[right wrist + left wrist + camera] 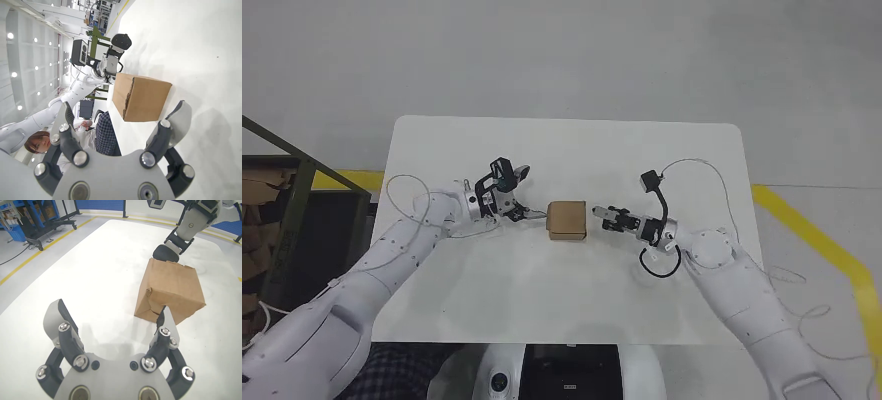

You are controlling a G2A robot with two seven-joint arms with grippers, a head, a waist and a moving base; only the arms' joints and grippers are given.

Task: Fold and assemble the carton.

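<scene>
Top view gives you the brown carton (566, 220) standing mid-table (442, 140), between both arms. Your left gripper (112, 304) has its jaws spread, with one fingertip against the carton's side. Your right gripper (123, 103) is also spread wide, just beside it.
</scene>
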